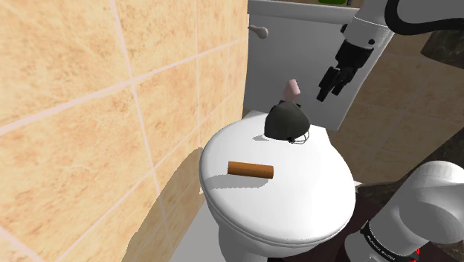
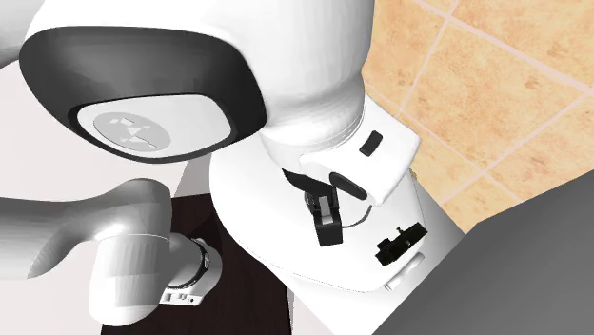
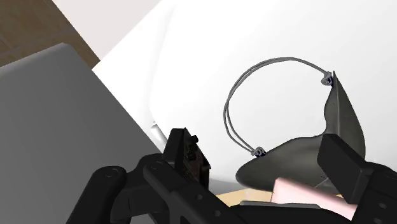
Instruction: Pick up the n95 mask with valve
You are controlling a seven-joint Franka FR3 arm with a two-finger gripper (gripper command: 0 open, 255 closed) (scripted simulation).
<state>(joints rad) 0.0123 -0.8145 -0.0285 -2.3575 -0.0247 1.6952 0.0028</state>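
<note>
Gripper (image 1: 326, 91): fingers spread, holding nothing, hovering clear of the dark mask (image 1: 286, 123) just below it on the lid (image 1: 297, 201). Grasp and lift not yet done.

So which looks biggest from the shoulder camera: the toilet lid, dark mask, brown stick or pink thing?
1. Toilet lid
2. Dark mask
3. Brown stick, about as long as the mask but thinner
4. Pink thing
</note>
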